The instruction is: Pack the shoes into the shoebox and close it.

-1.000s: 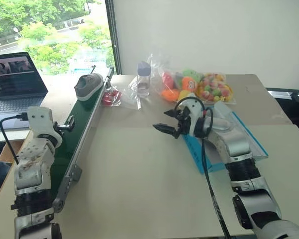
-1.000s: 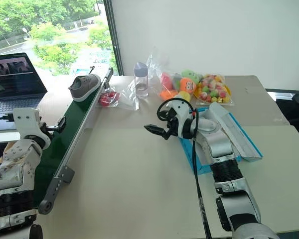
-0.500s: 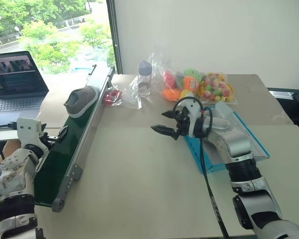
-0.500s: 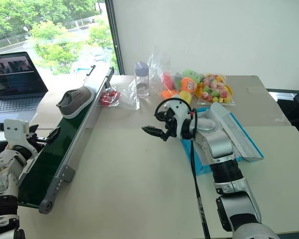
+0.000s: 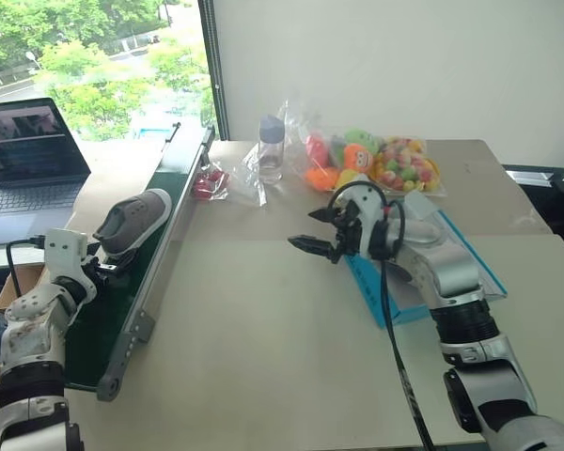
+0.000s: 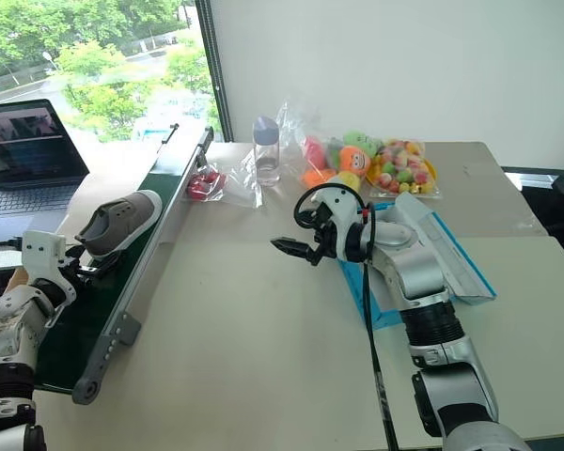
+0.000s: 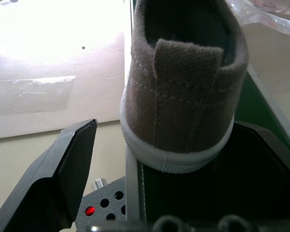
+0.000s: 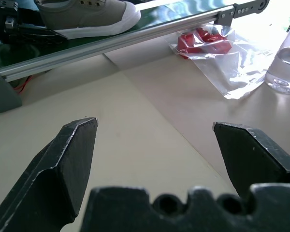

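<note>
One grey shoe [image 5: 132, 221] with a white sole rides on the dark-green conveyor belt [image 5: 92, 331], heel toward me. My left gripper [image 5: 108, 268] sits at that heel. In the left wrist view its fingers [image 7: 63, 179] stand wide on either side of the heel [image 7: 183, 96], and one finger is clearly apart from it. The blue shoebox [image 5: 395, 305] lies on the table under my right forearm, mostly hidden. My right gripper [image 5: 315, 242] hovers open over the table, pointing toward the belt, with nothing between its fingers [image 8: 63, 169].
A laptop [image 5: 28, 150] stands left of the belt. At the back of the table are a clear bottle [image 5: 272, 148], a small bag with red contents [image 5: 207, 183] and bags of colourful plush toys [image 5: 376, 162]. Bare beige tabletop [image 5: 254, 348] lies between belt and box.
The shoe has travelled down the belt toward me and its heel now sits between the left fingers. My left gripper has dropped lower. The right arm has stayed still.
</note>
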You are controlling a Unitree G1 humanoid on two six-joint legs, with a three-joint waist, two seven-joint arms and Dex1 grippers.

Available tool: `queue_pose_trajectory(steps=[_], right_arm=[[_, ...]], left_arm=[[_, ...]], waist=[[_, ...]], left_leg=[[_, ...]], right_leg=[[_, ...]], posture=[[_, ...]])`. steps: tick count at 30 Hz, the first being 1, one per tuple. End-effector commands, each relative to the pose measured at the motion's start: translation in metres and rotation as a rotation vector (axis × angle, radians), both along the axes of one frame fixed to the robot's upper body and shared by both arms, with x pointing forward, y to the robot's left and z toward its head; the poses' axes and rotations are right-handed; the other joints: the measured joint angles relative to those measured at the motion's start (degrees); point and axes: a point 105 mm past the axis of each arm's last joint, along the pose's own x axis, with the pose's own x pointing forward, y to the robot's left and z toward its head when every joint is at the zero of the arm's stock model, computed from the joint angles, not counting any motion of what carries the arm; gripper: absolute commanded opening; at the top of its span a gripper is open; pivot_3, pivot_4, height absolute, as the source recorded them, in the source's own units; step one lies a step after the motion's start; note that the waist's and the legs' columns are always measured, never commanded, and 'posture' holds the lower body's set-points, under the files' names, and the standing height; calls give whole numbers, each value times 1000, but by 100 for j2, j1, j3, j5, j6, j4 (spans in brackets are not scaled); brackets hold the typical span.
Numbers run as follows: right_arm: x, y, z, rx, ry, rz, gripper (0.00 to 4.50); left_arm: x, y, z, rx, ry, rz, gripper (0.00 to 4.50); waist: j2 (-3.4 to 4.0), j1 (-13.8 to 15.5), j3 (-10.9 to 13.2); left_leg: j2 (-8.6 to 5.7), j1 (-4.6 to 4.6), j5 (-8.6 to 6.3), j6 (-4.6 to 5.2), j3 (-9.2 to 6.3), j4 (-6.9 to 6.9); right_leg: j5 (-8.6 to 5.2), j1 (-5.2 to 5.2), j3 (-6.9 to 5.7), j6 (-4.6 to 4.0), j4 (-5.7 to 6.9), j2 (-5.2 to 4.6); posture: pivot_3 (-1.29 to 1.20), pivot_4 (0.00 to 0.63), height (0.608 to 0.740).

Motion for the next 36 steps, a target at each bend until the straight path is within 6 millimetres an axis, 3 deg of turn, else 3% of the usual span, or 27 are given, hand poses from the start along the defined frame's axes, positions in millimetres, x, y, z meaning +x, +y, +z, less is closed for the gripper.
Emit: queue_pose_trajectory(steps=[1, 3, 4, 6, 10, 13, 17, 20, 22, 24, 31, 36], right_arm=[[-3, 0, 14, 9, -48, 10, 4500], [-4, 0, 15, 7, -51, 10, 4500], [-4, 0, 15, 7, -52, 10, 4500], [-4, 0, 16, 7, -53, 10, 4500], [-3, 2, 19, 13, -58, 14, 4500], [-3, 4, 27, 73, -45, 15, 4500], [1, 6, 67, 405, 66, 3, 4500], [10, -1, 95, 629, 127, -39, 4500], [19, -10, 117, 809, 178, -78, 4500], [23, -15, 124, 878, 211, -100, 4500], [25, -22, 127, 978, 275, -135, 4500], [24, -35, 132, 1005, 265, -167, 4500]], left_arm=[[-3, -4, -8, 15, 36, -21, 3379], [0, -11, -2, 15, 16, -27, 2609], [2, -13, 0, 16, 8, -28, 2496], [7, -19, 12, 13, -30, -32, 2421], [21, -42, 61, 15, -200, -58, 2421], [26, -68, 86, -7, -280, -119, 2421], [34, -133, 119, -79, -377, -272, 2421], [34, -171, 128, -134, -393, -359, 2421], [31, -212, 126, -148, -376, -482, 2421], [28, -233, 127, -161, -381, -536, 2421], [16, -282, 142, -212, -402, -682, 2421], [20, -274, 144, -193, -401, -669, 2421]], waist=[[0, -6, 0], [0, -6, 0], [0, 3, 0], [0, 30, 0], [-4, 103, 2], [-8, 116, 3], [-8, 114, 3], [-9, 86, 2], [-9, 79, 2], [-9, 86, 2], [-8, -8, 2], [-8, -46, 2]], left_leg=[[1, 1, 1, -1, 1, 0], [4, 1, 2, -4, 3, 1], [5, 2, 3, -5, 2, 1], [5, 2, 3, -6, 1, 1], [3, -9, 3, -6, -1, 3], [2, -27, 3, -6, -3, 7], [0, -31, 5, -5, -2, 7], [-1, -28, 7, -2, 0, 7], [0, -24, 15, 11, 0, 7], [0, -24, 37, 44, 0, 7], [1, -26, 38, 58, 1, 6], [2, -24, 39, 60, 2, 7]], right_leg=[[0, 0, -2, 1, 0, 0], [-10, 0, -4, 17, 0, -1], [-13, 0, -5, 22, 0, -1], [-13, 0, -7, 23, 0, -1], [3, -3, -14, 0, -2, -2], [12, -10, -20, -10, -6, -1], [15, -11, -20, -9, -7, 3], [17, -6, -18, -7, -6, 8], [17, -2, -17, -7, -5, 15], [17, -2, -17, -6, -4, 18], [15, -2, -8, -5, -4, 28], [15, -1, -1, -2, -4, 34]], posture=[[0, 150, 740], [0, 150, 740], [0, 150, 740], [0, 150, 740], [0, 150, 740], [0, 150, 740], [0, 150, 740], [0, 150, 740], [0, 150, 740], [0, 150, 740], [0, 150, 740], [0, 150, 740]])
